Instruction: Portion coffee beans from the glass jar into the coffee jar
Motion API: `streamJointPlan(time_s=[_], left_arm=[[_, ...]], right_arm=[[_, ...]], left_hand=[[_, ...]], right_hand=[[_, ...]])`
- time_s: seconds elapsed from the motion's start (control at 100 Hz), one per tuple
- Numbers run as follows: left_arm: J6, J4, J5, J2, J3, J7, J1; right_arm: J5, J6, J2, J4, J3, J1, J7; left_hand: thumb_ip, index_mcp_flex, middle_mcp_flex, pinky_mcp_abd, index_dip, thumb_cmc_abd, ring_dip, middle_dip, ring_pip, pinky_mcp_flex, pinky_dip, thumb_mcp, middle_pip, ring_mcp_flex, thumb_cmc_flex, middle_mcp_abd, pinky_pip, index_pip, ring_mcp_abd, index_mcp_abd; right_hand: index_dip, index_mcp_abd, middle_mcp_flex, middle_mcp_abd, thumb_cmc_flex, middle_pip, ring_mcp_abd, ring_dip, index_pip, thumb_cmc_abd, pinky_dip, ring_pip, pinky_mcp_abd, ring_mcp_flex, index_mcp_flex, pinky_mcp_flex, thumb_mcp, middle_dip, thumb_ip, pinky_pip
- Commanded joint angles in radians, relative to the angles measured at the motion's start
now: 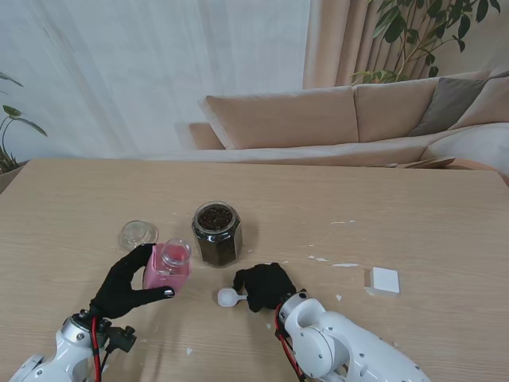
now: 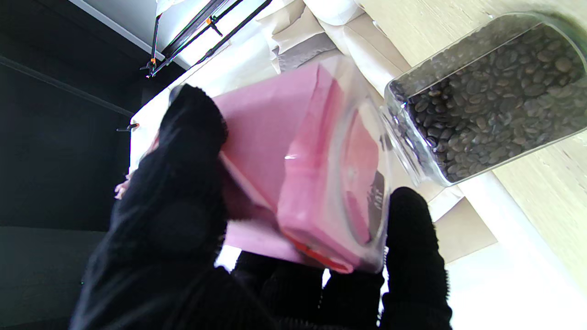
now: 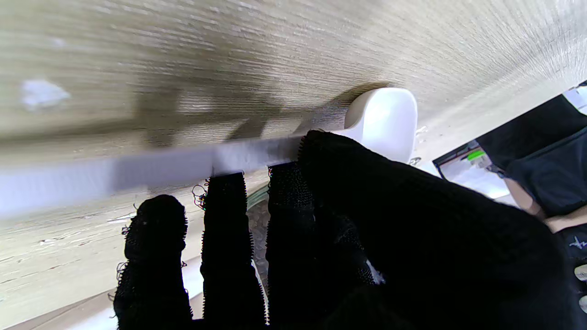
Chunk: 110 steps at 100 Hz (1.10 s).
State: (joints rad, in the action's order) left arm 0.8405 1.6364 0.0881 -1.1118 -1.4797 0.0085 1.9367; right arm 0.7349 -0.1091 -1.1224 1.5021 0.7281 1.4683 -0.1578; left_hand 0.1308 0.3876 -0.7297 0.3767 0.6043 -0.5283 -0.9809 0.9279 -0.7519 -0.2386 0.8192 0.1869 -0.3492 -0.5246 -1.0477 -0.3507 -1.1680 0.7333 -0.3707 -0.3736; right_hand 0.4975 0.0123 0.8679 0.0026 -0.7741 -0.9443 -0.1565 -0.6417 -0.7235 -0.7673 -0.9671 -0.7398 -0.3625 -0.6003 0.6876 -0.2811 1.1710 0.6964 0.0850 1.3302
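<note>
The glass jar [image 1: 216, 233] stands open at the table's middle, filled with dark coffee beans; it also shows in the left wrist view [image 2: 495, 96]. Just to its left is the small pink-labelled coffee jar [image 1: 168, 267], open-mouthed, with my left hand [image 1: 123, 285] wrapped around it. Thumb and fingers [image 2: 183, 151] press on the pink jar [image 2: 298, 160] from both sides. A white scoop [image 1: 230, 297] lies on the table in front of the glass jar. My right hand [image 1: 264, 286] is still part open around its handle [image 3: 151, 167], and the scoop's bowl [image 3: 385, 119] pokes out.
A clear glass lid [image 1: 137, 234] lies on the table just beyond the pink jar. A small white block [image 1: 385, 280] sits to the right. Small white scraps [image 1: 343, 265] dot the wood. A sofa [image 1: 334, 119] runs behind the table's far edge.
</note>
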Motion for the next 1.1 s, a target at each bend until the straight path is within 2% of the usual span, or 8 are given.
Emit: streamJointPlan(time_s=[0.0, 0.23, 0.53, 0.65, 0.68, 0.74, 0.95, 1.09], left_arm=[[0.006, 0.004, 0.001, -0.006, -0.001, -0.012, 0.005], [0.007, 0.004, 0.0, -0.006, -0.002, -0.012, 0.005], [0.01, 0.003, -0.001, -0.007, -0.005, -0.01, 0.005], [0.011, 0.003, -0.002, -0.007, -0.005, -0.01, 0.005], [0.011, 0.003, -0.003, -0.007, -0.005, -0.01, 0.005], [0.011, 0.003, -0.003, -0.007, -0.006, -0.01, 0.004], [0.014, 0.002, -0.007, -0.007, -0.008, -0.011, 0.005], [0.016, 0.002, -0.008, -0.007, -0.009, -0.011, 0.005]], right_arm=[[0.011, 0.004, 0.003, -0.01, -0.008, 0.014, 0.026], [0.046, 0.01, 0.014, 0.003, -0.01, 0.023, 0.038], [0.06, 0.005, 0.015, 0.034, 0.011, 0.07, 0.018], [0.064, 0.001, 0.016, 0.044, 0.015, 0.084, 0.014], [0.066, -0.001, 0.016, 0.044, 0.014, 0.087, 0.009], [0.073, -0.005, 0.013, 0.04, 0.01, 0.09, -0.008], [0.117, -0.038, 0.009, 0.026, -0.025, 0.08, -0.058], [0.123, -0.046, 0.004, 0.005, -0.043, 0.068, -0.08]], left_hand=[[-0.024, 0.09, -0.122, -0.004, 0.068, 0.183, -0.021, 0.086, -0.008, 0.0, 0.001, 0.325, -0.186, -0.026, -0.243, 0.138, -0.003, 0.23, 0.016, 0.185], [-0.024, 0.094, -0.121, -0.004, 0.065, 0.184, -0.021, 0.086, -0.007, 0.0, 0.001, 0.324, -0.186, -0.025, -0.243, 0.138, -0.003, 0.228, 0.016, 0.186], [-0.024, 0.096, -0.123, -0.004, 0.063, 0.183, -0.021, 0.087, -0.006, 0.0, 0.001, 0.326, -0.186, -0.025, -0.243, 0.138, -0.003, 0.225, 0.017, 0.186], [-0.024, 0.095, -0.122, -0.004, 0.064, 0.183, -0.021, 0.087, -0.006, 0.0, 0.001, 0.326, -0.185, -0.025, -0.243, 0.138, -0.003, 0.225, 0.016, 0.187], [-0.024, 0.096, -0.121, -0.004, 0.064, 0.183, -0.022, 0.087, -0.006, 0.0, 0.001, 0.326, -0.185, -0.025, -0.243, 0.138, -0.003, 0.225, 0.016, 0.186], [-0.024, 0.095, -0.122, -0.004, 0.064, 0.183, -0.022, 0.088, -0.006, 0.0, 0.001, 0.326, -0.186, -0.026, -0.243, 0.138, -0.003, 0.224, 0.017, 0.186], [-0.024, 0.096, -0.122, -0.004, 0.065, 0.183, -0.022, 0.088, -0.005, 0.0, 0.001, 0.326, -0.185, -0.025, -0.243, 0.139, -0.003, 0.224, 0.016, 0.186], [-0.024, 0.096, -0.122, -0.004, 0.064, 0.183, -0.022, 0.088, -0.005, 0.0, 0.001, 0.325, -0.185, -0.025, -0.243, 0.139, -0.003, 0.224, 0.017, 0.186]], right_hand=[[0.025, -0.012, -0.031, -0.002, -0.035, 0.024, -0.038, -0.018, 0.025, -0.002, -0.014, -0.034, 0.012, -0.054, -0.042, 0.019, 0.009, -0.027, -0.028, 0.029], [0.057, -0.004, -0.077, 0.016, 0.021, 0.2, -0.035, 0.023, 0.095, -0.012, -0.008, 0.029, 0.053, 0.044, -0.132, 0.084, 0.018, -0.196, -0.053, 0.005], [0.058, 0.019, -0.062, 0.033, 0.107, 0.24, -0.049, 0.067, 0.131, 0.053, -0.014, 0.084, 0.054, 0.069, -0.142, 0.099, 0.051, -0.322, -0.124, 0.004], [0.049, 0.025, -0.081, 0.041, 0.18, 0.25, -0.054, 0.082, 0.148, 0.085, -0.014, 0.103, 0.052, 0.074, -0.155, 0.106, -0.023, -0.336, -0.157, 0.002], [0.048, 0.027, -0.083, 0.041, 0.189, 0.248, -0.055, 0.083, 0.15, 0.077, -0.014, 0.104, 0.051, 0.075, -0.157, 0.108, -0.052, -0.335, -0.145, 0.001], [0.055, 0.034, -0.101, 0.029, 0.2, 0.217, -0.053, 0.076, 0.146, 0.026, -0.018, 0.095, 0.054, 0.082, -0.165, 0.113, -0.124, -0.32, -0.05, 0.003], [0.097, 0.012, -0.06, -0.021, 0.123, 0.156, -0.042, 0.064, 0.095, -0.069, -0.023, 0.069, 0.056, 0.06, -0.141, 0.096, -0.12, -0.289, -0.011, 0.012], [0.118, -0.003, 0.026, -0.067, 0.054, 0.155, -0.028, 0.065, 0.07, -0.119, -0.022, 0.061, 0.067, 0.035, -0.118, 0.076, -0.124, -0.294, 0.078, 0.02]])
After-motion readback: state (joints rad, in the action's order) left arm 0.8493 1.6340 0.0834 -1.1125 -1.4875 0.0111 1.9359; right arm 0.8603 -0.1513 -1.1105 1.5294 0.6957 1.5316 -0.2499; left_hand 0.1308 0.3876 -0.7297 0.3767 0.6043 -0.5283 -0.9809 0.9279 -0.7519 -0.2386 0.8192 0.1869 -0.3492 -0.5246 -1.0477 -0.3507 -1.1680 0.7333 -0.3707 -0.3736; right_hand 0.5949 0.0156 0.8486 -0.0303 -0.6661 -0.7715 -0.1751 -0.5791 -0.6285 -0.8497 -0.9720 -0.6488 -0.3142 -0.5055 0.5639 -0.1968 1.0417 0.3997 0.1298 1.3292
